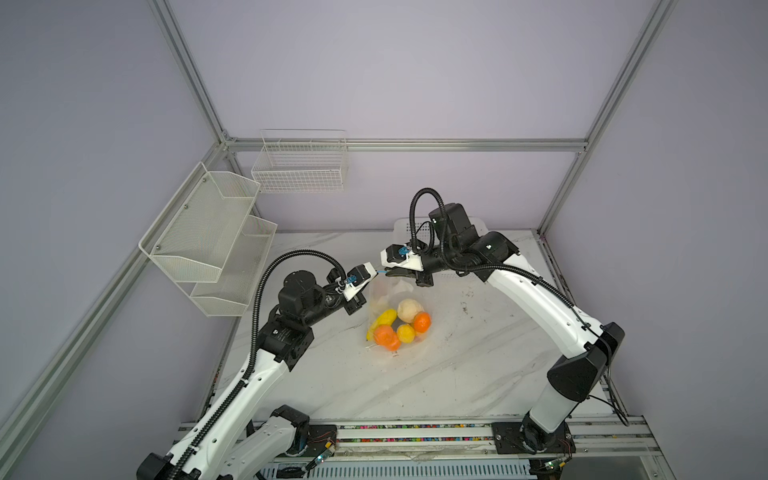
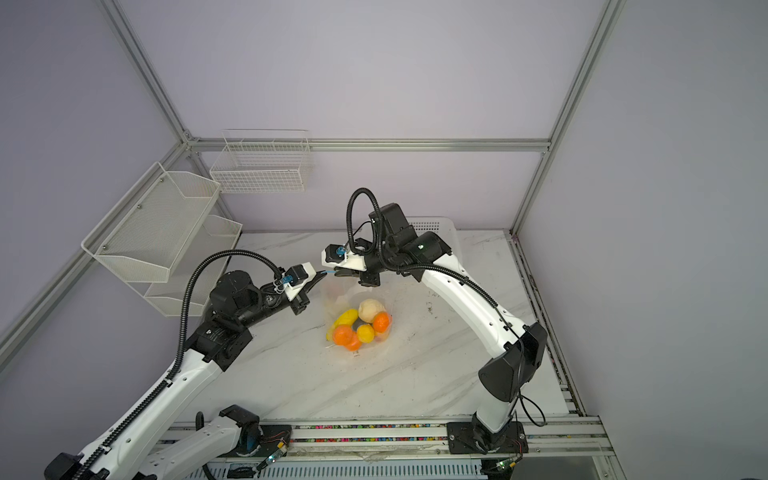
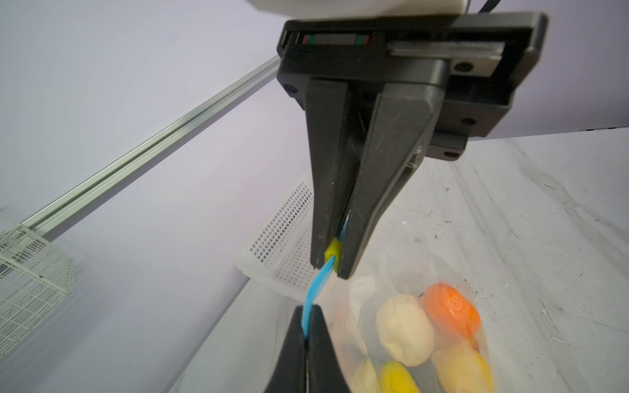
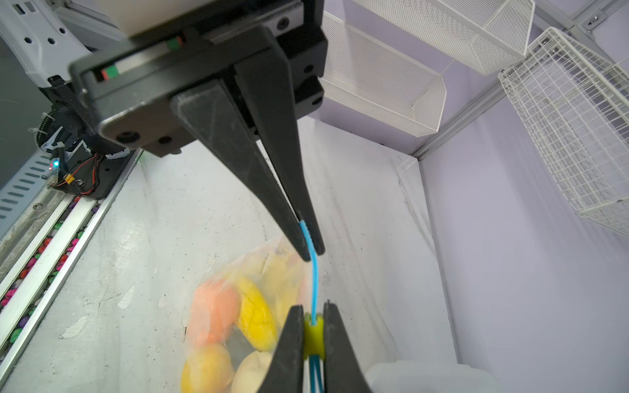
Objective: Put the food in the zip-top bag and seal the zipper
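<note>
The zip-top bag [image 1: 395, 299] hangs between my two grippers, its bottom resting on the marble table [image 1: 457, 374]. The food lies inside it: orange tangerines [image 1: 422, 322], a cream-white bulb [image 3: 405, 330], a long yellow piece [image 1: 385, 318] and yellow fruits [image 1: 406, 332]. My left gripper [image 3: 308, 309] is shut on the light-blue zipper [image 3: 316, 289]. Close beside it my right gripper [image 4: 313, 309] is shut on the zipper's yellow tab [image 4: 313, 335]. In both top views the left gripper [image 1: 376, 273] [image 2: 318, 275] and the right gripper [image 1: 387, 272] [image 2: 336, 272] nearly meet tip to tip.
A white perforated basket [image 2: 434, 226] stands at the back of the table behind the right arm. Mesh shelves [image 1: 208, 232] hang on the left wall, and a wire basket [image 1: 301, 164] on the back wall. A metal rail [image 1: 415, 432] runs along the front edge.
</note>
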Controlling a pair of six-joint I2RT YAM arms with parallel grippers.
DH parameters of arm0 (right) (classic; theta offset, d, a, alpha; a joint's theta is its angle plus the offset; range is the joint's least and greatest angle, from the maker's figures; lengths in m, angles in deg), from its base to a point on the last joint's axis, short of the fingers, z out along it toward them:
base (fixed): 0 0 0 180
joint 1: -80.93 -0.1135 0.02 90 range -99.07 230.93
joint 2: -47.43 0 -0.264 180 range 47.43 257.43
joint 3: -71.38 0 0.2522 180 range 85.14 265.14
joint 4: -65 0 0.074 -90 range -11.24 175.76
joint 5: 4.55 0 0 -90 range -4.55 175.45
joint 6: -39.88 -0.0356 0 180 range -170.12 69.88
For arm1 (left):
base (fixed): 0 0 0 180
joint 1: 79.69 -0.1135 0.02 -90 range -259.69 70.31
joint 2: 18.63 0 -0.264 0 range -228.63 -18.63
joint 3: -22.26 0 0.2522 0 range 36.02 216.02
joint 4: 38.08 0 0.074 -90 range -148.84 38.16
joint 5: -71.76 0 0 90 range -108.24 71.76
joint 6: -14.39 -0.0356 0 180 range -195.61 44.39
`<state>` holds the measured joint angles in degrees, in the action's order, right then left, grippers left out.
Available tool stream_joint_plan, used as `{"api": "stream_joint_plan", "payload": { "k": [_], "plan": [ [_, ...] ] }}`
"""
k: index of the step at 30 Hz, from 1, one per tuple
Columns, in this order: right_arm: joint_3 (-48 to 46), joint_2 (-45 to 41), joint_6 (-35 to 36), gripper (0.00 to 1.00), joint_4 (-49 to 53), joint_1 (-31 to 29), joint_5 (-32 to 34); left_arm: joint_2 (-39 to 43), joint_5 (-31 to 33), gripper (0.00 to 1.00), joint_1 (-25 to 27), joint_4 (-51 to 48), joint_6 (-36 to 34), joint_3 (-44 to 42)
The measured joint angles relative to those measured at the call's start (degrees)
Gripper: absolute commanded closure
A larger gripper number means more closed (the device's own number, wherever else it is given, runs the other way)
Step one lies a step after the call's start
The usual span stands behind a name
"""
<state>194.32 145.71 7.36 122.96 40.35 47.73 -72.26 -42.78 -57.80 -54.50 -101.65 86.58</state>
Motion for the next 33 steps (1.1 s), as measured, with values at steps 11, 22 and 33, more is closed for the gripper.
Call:
{"api": "stream_joint_plan", "payload": {
  "k": [11,22,33],
  "plan": [
    [0.0,0.26,-0.15,0.92,0.0,0.0,1.14,1.62,2.84,1.0,-1.25,0.17,1.07,-0.9],
    [0.0,0.83,-0.17,0.92,0.02,0.42,2.34,3.8,6.84,1.0,-2.34,2.58,3.21,-4.22],
    [0.42,1.46,-0.15,0.92,1.53,2.1,3.37,7.48,10.16,0.9,-3.74,4.98,4.11,-5.84]
  ]
}}
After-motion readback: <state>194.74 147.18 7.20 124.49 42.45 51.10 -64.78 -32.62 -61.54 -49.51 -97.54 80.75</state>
